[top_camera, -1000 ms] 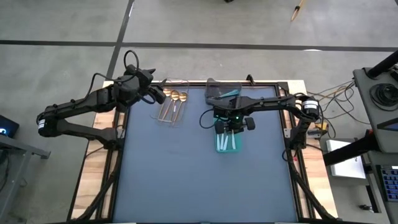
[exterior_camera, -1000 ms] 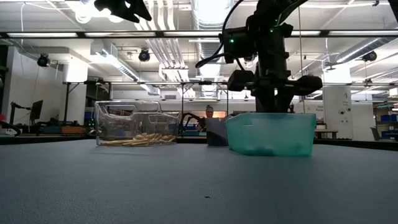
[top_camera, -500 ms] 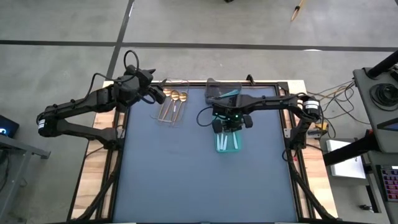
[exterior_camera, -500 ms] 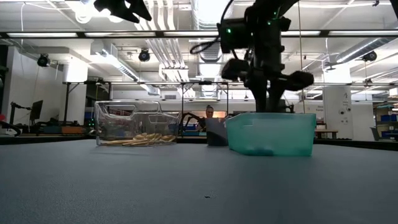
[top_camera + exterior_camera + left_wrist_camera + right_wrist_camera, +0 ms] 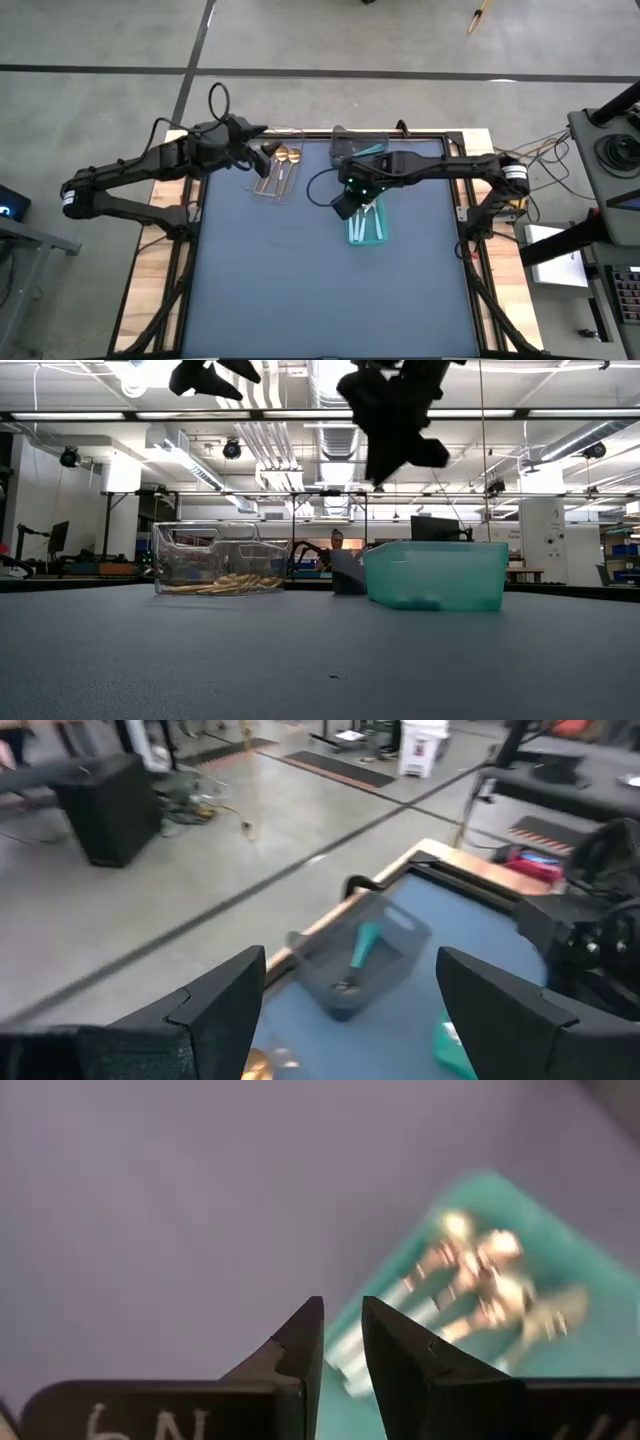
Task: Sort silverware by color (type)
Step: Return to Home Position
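Note:
Gold spoons point(image 5: 284, 160) lie in the clear bin point(image 5: 277, 175) at the table's far left. One teal-handled spoon point(image 5: 368, 150) lies in the grey bin point(image 5: 357, 146) at the far middle. Spoons with light-blue handles point(image 5: 366, 226) lie in the teal bin point(image 5: 366, 222), their bowls point(image 5: 478, 1276) showing in the right wrist view. My right gripper point(image 5: 343, 208) point(image 5: 342, 1320) hangs above the teal bin's left side, its fingers a narrow gap apart with nothing between them. My left gripper point(image 5: 262, 160) point(image 5: 350, 995) is held high beside the clear bin's far left end, wide open and empty.
In the low view the clear bin point(image 5: 220, 558), grey bin point(image 5: 346, 573) and teal bin point(image 5: 435, 575) stand in a row across the table's far half. The dark mat point(image 5: 300, 280) nearer the front edge is bare. A control desk point(image 5: 610, 150) stands to the right of the table.
My right gripper has risen out of the teal bin, drifted a little toward the table's left edge and rolled about its own axis. My left gripper has moved a little to the right and toward the front, over the clear bin's end and turned at the wrist. The bins and spoons have not moved.

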Available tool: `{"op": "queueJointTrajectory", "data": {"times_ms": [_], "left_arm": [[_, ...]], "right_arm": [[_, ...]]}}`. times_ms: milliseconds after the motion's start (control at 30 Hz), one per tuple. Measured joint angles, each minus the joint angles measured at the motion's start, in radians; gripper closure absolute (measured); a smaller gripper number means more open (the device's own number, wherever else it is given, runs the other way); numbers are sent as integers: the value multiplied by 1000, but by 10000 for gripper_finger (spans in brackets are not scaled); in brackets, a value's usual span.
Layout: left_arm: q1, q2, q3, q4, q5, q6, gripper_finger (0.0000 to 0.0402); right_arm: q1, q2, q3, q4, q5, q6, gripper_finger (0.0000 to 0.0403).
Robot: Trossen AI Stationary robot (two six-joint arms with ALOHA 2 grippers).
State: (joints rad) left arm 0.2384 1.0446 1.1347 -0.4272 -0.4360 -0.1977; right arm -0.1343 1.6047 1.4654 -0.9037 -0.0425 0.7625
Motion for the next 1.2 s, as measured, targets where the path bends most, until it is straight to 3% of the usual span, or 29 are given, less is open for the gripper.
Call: {"op": "queueJointTrajectory", "data": {"times_ms": [233,300,567,800,867,1100,1200], "left_arm": [[-40,10,0,39,158,-161,125],[-89,13,0,99,159,-167,125],[-353,6,0,114,-232,-196,127],[-514,0,0,-79,-498,-492,143],[-521,4,0,-111,-493,-515,147],[-521,43,0,-85,-276,-546,149],[-521,56,0,-70,-297,-590,149]], "right_arm": [[12,-93,-3,157,21,-294,348],[12,-140,-13,182,19,-385,352],[12,-391,-150,270,15,-714,367],[7,-666,-428,428,-13,-808,370],[7,-731,-492,446,-10,-808,370],[7,-886,-608,436,1,-716,369],[7,-919,-623,434,0,-655,369]]}}
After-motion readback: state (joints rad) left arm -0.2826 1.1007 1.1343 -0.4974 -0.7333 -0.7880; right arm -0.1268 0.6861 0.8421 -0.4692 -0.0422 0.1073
